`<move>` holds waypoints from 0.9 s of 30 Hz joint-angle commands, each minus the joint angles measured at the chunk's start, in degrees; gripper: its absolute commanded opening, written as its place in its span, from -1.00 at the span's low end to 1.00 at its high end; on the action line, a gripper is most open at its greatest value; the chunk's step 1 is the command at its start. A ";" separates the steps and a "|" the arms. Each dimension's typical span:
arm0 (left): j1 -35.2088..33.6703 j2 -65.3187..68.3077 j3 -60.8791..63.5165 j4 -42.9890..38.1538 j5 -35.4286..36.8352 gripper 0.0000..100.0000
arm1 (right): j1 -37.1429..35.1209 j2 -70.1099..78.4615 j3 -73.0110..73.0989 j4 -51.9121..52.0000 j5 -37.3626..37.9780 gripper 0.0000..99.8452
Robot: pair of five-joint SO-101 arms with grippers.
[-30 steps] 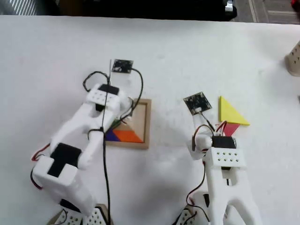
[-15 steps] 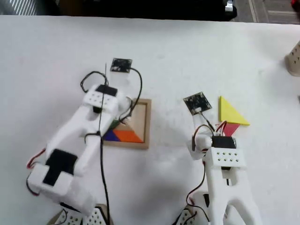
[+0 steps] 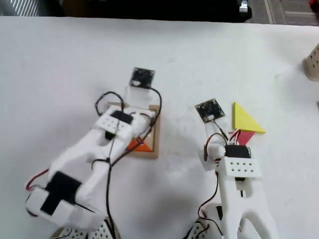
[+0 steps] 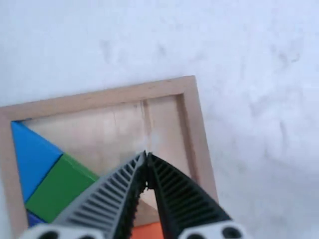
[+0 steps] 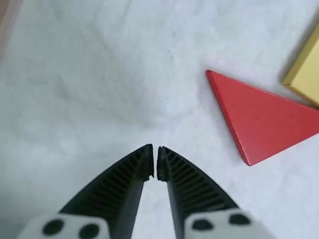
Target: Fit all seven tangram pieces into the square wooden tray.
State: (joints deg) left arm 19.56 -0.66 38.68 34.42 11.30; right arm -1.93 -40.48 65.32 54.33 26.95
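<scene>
Your left gripper (image 4: 146, 167) was pinched shut on nothing, its tips over the bare floor of the square wooden tray (image 4: 189, 114), near one corner. Beside the tips lay the green piece (image 4: 60, 186), with the blue piece (image 4: 32, 154) beyond it along the rim and the orange piece (image 4: 149, 231) under the fingers. Your right gripper (image 5: 155, 163) was all but closed and empty, low over the table (image 5: 75, 74). Just ahead and to one side lay the red triangle (image 5: 261, 122), a short edge facing the tips and its long axis running away from them. The yellow triangle (image 5: 306, 74) sat just beyond.
</scene>
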 commanded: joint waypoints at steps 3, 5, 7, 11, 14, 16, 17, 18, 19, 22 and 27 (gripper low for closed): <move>1.63 9.19 -7.91 0.26 0.00 -0.96 | 0.13 -1.01 -0.35 -1.10 0.62 -0.96; 1.36 9.63 -9.93 4.13 -0.35 -0.96 | 0.22 -1.01 -0.35 -1.10 0.62 -0.96; 0.84 9.63 -10.81 8.09 -0.44 -0.96 | 0.22 -1.01 -0.35 -1.10 0.62 -0.96; -2.42 9.63 -11.25 13.27 -0.44 -0.96 | 0.22 -1.01 -0.35 -1.10 0.62 -0.96; -4.00 9.54 -11.78 14.86 -0.44 -0.96 | 0.22 -1.01 -0.35 -1.10 0.62 -0.96; -4.00 9.54 -12.75 16.26 -0.44 -0.96 | 0.22 -1.01 -0.35 -1.10 0.62 -0.96; -3.65 9.54 -13.10 16.97 -0.44 -0.96 | 0.22 -1.01 -0.35 -1.10 0.62 -0.96; -3.56 9.54 -13.27 17.49 -0.44 -0.96 | 0.22 -1.01 -0.35 -1.10 0.62 -0.96; -3.56 9.54 -13.54 17.76 -0.44 -0.96 | 0.22 -1.01 -0.35 -1.10 0.62 -0.96; -3.74 9.54 -13.71 17.58 -0.44 -0.96 | 0.22 -1.01 -0.35 -1.10 0.62 -0.96; -3.74 5.58 -13.10 17.93 -0.44 -0.96 | 0.22 -1.01 -0.35 -1.10 0.62 -0.96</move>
State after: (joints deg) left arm 17.01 9.10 27.08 51.03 11.30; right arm -1.93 -40.48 65.32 53.98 26.95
